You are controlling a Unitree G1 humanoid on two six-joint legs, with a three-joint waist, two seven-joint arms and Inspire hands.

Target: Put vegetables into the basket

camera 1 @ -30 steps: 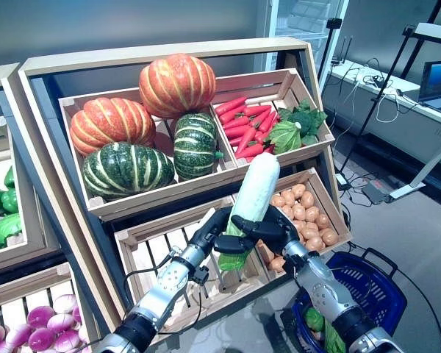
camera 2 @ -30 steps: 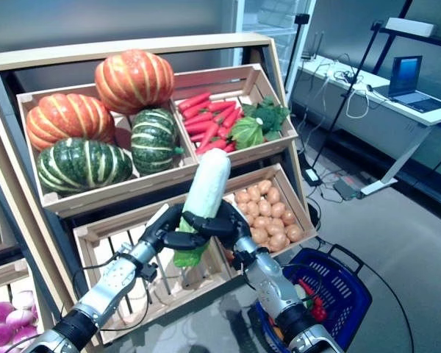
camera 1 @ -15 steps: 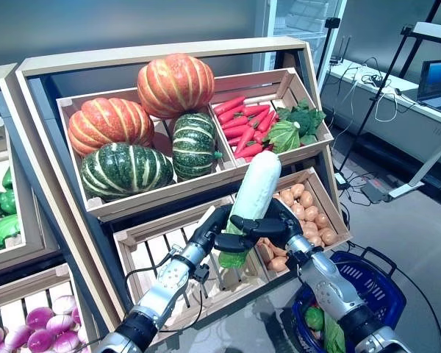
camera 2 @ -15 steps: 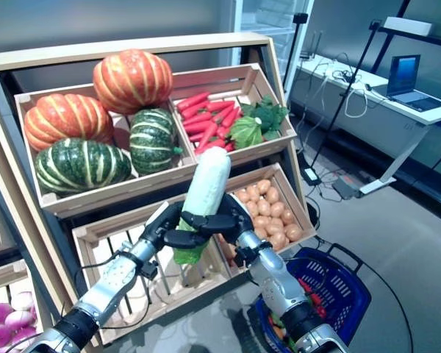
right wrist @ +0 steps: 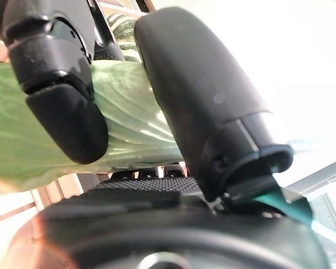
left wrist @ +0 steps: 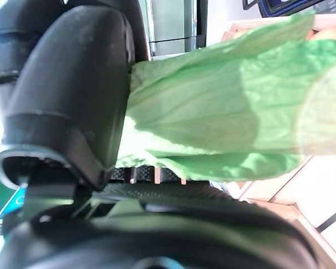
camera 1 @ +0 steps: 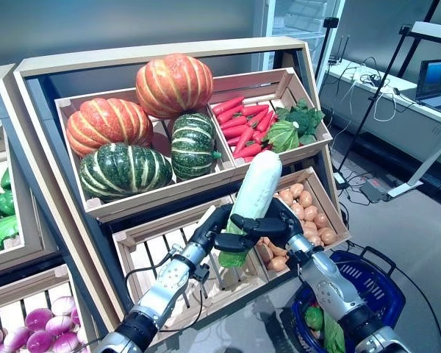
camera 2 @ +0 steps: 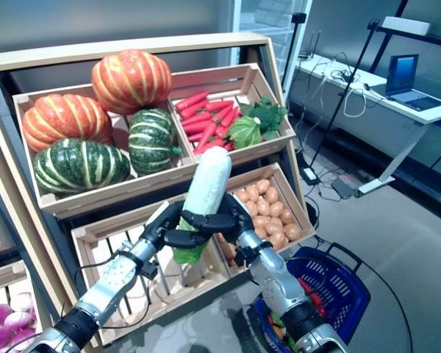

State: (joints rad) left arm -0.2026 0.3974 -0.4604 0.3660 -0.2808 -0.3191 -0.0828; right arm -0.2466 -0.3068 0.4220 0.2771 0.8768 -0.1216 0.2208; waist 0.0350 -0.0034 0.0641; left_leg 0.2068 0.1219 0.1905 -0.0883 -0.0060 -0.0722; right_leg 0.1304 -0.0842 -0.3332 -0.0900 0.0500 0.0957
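Note:
A long white Chinese cabbage with green leaves at its lower end stands upright in front of the wooden stand's lower crates. My left hand (camera 1: 210, 232) has its fingers curled round its leafy lower end, and my right hand's fingers are spread open round it from the other side. The leaves show between the fingers in the left wrist view (left wrist: 224, 112) and in the right wrist view (right wrist: 131, 131). The blue plastic basket (camera 1: 380, 285) stands on the floor at the lower right, below my right arm. A green leafy vegetable (camera 1: 323, 327) and small red vegetables (camera 2: 313, 298) lie in it.
The tilted wooden stand (camera 1: 162, 59) with its crates rises right behind the hands. A second stand (camera 1: 15, 257) is on the left. A desk with a laptop (camera 1: 434, 81) and black tripod legs (camera 1: 367, 110) are at the far right, with grey floor between.
The left hand keeps its hold on the Chinese cabbage at about the same place, and the right hand has opened wider. The view has shifted slightly.

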